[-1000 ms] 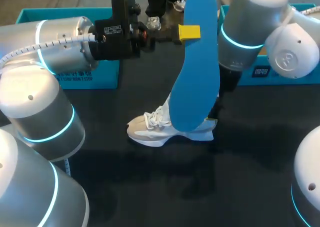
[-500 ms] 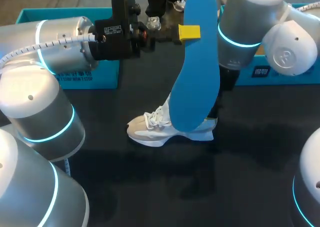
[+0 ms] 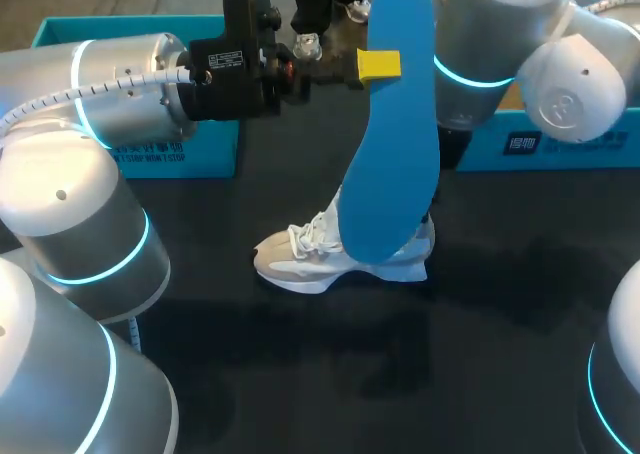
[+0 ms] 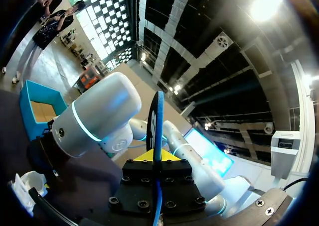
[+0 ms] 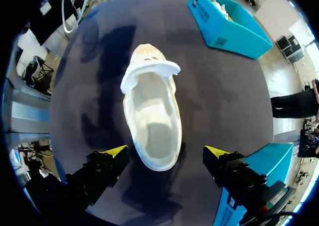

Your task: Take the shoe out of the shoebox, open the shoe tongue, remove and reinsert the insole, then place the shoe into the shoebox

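Two risks: the blue insole [image 3: 390, 154], clamped edgewise in the left gripper [image 3: 378, 66], may twist; the white sneaker [image 5: 152, 121] may slide, the right gripper [image 5: 164, 152] spread apart above.

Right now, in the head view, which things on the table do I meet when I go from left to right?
Left teal box → white shoe → right teal box. The blue insole overlaps the shoe, so it is left out.
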{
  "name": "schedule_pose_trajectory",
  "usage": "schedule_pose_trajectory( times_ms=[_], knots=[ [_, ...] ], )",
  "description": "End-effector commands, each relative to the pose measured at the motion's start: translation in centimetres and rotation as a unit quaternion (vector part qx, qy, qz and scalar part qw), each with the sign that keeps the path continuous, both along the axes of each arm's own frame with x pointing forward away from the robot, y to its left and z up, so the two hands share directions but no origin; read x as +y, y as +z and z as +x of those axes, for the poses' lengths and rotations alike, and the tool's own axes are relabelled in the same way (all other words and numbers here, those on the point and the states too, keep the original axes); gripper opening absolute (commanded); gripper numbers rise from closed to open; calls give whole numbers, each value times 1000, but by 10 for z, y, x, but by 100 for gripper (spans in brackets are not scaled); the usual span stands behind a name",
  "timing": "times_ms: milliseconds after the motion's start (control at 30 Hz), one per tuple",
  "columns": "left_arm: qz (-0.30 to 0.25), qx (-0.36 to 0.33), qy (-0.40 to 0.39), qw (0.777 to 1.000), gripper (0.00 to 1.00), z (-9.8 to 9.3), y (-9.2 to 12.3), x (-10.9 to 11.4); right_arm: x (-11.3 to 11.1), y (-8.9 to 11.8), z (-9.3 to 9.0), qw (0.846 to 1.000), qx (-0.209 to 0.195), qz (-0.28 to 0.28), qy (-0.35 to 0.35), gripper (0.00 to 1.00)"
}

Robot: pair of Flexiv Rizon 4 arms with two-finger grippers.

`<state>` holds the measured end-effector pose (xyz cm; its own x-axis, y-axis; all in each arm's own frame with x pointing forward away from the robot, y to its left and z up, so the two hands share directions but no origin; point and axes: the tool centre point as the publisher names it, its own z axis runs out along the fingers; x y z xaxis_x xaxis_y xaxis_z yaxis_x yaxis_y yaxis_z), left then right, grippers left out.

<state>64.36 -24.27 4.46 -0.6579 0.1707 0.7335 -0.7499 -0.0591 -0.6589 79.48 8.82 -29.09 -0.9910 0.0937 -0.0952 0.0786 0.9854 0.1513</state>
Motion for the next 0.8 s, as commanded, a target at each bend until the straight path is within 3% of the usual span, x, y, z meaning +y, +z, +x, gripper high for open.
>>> schedule_pose_trajectory(
  times_ms=[33, 333, 800],
  knots=[
    [-1, 0, 2, 1000, 0, -2, -1, 0, 22, -11, 20, 1000, 6, -12, 9, 100],
    [-1, 0, 2, 1000, 0, -2, -1, 0, 41, -36, 32, 999, 20, -18, 31, 100],
    [-1, 0, 2, 1000, 0, -2, -1, 0, 47, -71, 29, 998, 43, -48, 22, 100]
  ],
)
